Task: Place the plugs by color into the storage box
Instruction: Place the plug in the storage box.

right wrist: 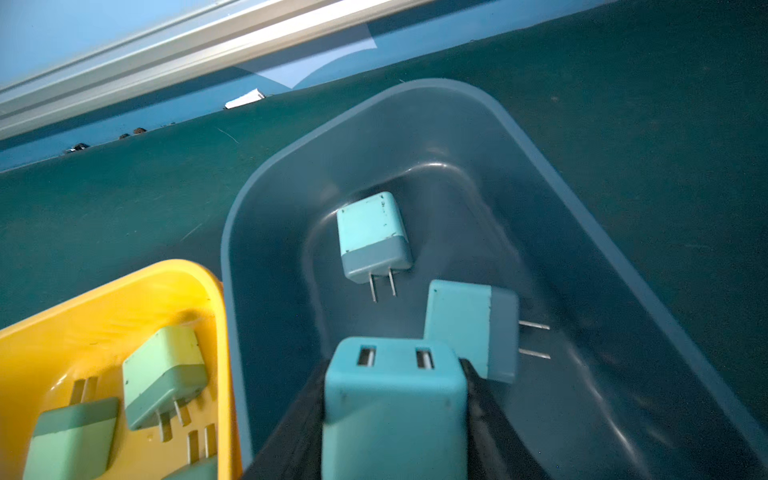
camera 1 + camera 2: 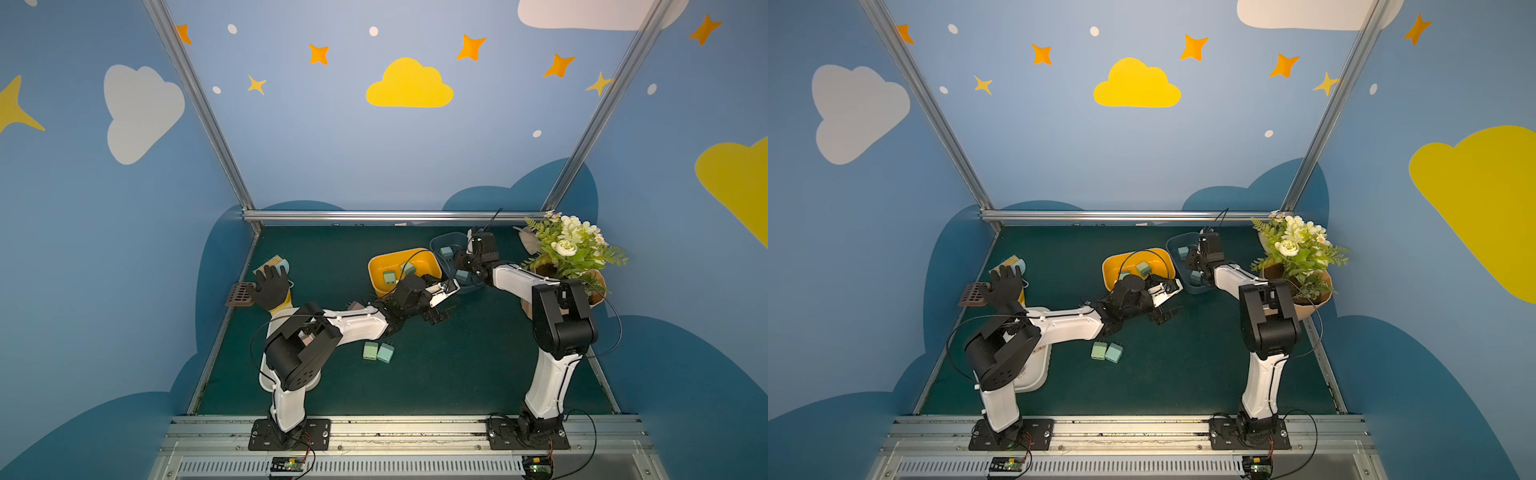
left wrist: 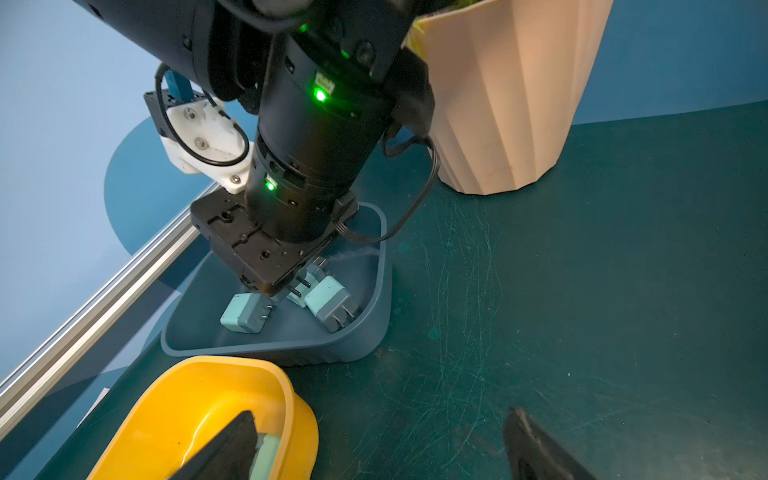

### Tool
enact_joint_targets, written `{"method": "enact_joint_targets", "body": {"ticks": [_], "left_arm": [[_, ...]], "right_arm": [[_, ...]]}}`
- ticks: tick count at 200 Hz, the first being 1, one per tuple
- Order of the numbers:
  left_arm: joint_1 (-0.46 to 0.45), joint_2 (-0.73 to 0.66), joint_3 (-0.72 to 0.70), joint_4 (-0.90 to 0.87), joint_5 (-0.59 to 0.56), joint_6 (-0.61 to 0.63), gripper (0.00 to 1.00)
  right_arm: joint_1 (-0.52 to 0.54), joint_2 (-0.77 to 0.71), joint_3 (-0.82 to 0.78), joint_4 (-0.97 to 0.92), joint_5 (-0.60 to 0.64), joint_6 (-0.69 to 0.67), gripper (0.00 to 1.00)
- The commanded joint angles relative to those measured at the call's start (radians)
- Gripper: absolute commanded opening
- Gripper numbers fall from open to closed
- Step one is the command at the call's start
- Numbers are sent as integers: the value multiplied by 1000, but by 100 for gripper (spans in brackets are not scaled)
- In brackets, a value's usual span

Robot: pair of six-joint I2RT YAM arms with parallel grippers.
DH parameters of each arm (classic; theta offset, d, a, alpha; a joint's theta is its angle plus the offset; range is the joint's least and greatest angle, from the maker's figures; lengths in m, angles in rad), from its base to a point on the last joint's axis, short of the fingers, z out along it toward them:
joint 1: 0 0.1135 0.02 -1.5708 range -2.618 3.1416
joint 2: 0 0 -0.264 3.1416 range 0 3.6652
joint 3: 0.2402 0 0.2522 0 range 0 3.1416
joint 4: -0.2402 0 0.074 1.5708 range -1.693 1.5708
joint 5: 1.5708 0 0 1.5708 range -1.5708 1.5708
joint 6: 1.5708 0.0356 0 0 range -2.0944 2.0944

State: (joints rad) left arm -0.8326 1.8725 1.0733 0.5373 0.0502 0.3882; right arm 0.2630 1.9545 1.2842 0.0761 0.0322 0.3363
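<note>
Reaching from its base at the front edge of the table (image 2: pixel 457 374), the right arm bends at the elbow and stretches its white forearm toward the back edge. The wrist tips down so that the right gripper (image 1: pixel 390 428) hangs inside the blue bin (image 1: pixel 540 174). Its black fingers (image 1: pixel 486 415) press on both sides of the held plug (image 1: pixel 395 386), a teal-blue rounded cube of matte plastic with two slotted sockets facing the wrist camera. Whether it touches the bin floor I cannot tell.

On the bin's smooth floor lie the first teal plug (image 1: pixel 372 237) and the second teal plug (image 1: pixel 469 328), each with a greyer band and two thin metal prongs.

The left arm leans from the front left corner, its forearm nearly level toward the middle of the table. The left gripper (image 3: pixel 380 451) has its jaws spread wide with nothing between them, one finger over the yellow bin (image 3: pixel 199 374) and the other over scratched dark green table.

The yellow bin is glossy, with rounded corners, and sits just beside the blue bin, toward the back edge. It holds the light green plugs (image 1: pixel 164 374).

A pale green plug (image 2: pixel 369 351) and a bluish-green plug (image 2: pixel 386 353) lie side by side on the table, between the left forearm and the front edge.

A ribbed beige pot (image 3: pixel 498 104) stands near the back right corner.
</note>
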Motion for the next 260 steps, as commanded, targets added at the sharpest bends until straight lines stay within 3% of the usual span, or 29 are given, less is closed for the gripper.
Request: {"method": "enact_joint_targets", "body": {"ticks": [1, 86, 157, 185, 260], "left_arm": [[9, 18, -12, 58, -21, -17, 93], [23, -5, -54, 64, -27, -26, 93], [29, -21, -75, 64, -27, -30, 93], [31, -22, -81, 68, -23, -34, 93], [36, -59, -78, 34, -85, -64, 92]], "right_arm": [[5, 12, 31, -19, -11, 8, 11], [18, 60, 96, -103, -9, 7, 26], [31, 64, 111, -128, 10, 5, 54], [35, 57, 111, -142, 18, -1, 60], [57, 14, 130, -176, 27, -13, 60]]}}
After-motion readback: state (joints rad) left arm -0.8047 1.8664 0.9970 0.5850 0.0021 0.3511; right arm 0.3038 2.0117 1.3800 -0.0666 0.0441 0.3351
